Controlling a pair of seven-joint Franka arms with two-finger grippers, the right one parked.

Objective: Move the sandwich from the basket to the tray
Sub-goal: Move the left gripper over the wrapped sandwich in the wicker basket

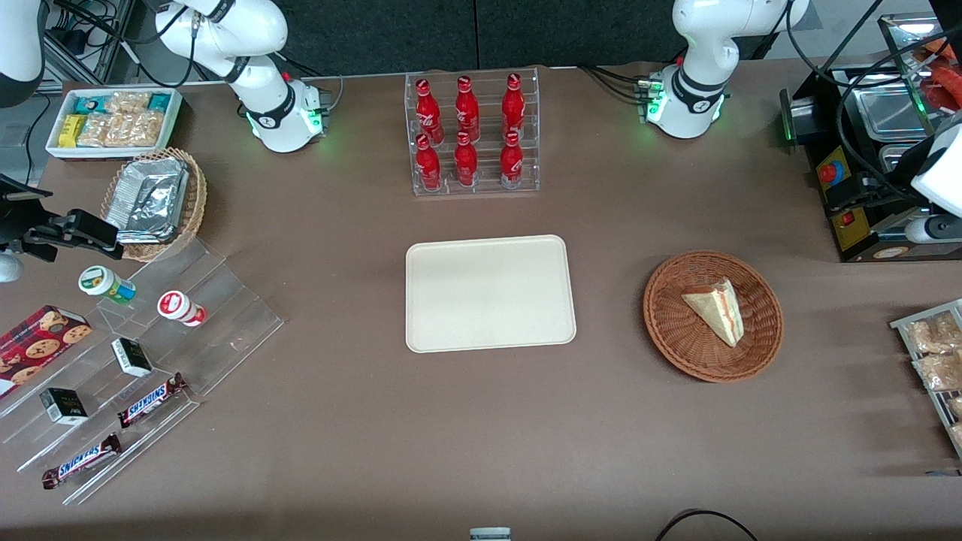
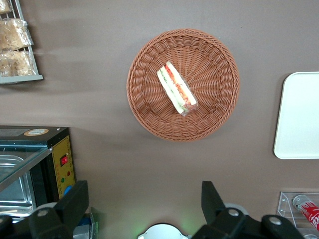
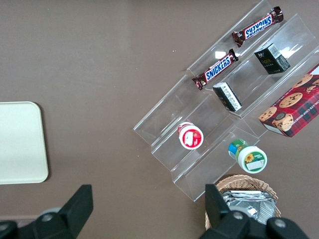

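- Gripper (image 2: 144, 206) hung high above the brown table (image 1: 481, 421) with fingers (image 2: 75, 201) spread wide, holding nothing; the front view showed it at the right.
- Sandwich (image 1: 715, 308) lay in the basket (image 1: 669, 338) — its red and green layers showed only from the wrist.
- Tray (image 1: 490, 293) sat bare near the basket, toward the parked arm's end.

surface (image 1: 481, 421) was brown. a clear rack (image 1: 474, 135) held six red bottles (image 1: 466, 110), farther from the front camera than mid-surface. toward the parked arm's end: white box of packaged snacks (image 1: 113, 122), foil-lined wicker basket (image 1: 155, 201) just nearer, clear stepped display (image 1: 143, 361) with two small lidded cups (image 1: 107, 285), two dark boxes (image 1: 131, 356), two snickers bars (image 1: 150, 400), cookie box (image 1: 34, 346) beside it. toward the working arm's end: black appliance (image 1: 864, 165), snack packets (image 1: 936, 353).
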